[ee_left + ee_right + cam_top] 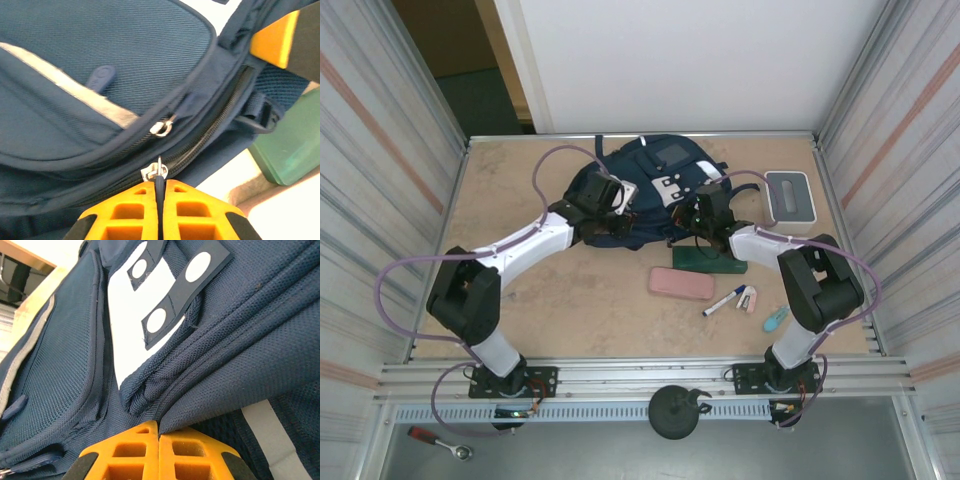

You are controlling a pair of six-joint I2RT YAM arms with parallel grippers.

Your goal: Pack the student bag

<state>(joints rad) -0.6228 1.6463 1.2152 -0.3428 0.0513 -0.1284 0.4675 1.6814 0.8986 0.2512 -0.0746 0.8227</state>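
Observation:
The navy student bag lies at the back middle of the table, with a grey front patch and white buckle patches. My left gripper is at the bag's left front. In the left wrist view, my left gripper is shut on the dark pull tab of the main zipper's silver slider. A second slider sits just above on the pocket zipper. At the bag's right front, my right gripper is shut on a fold of the bag's fabric.
A green book lies in front of the bag, and its corner is close to my right gripper. A pink pencil case, a marker, a small eraser and a teal item lie nearer. A white-grey box stands at the back right.

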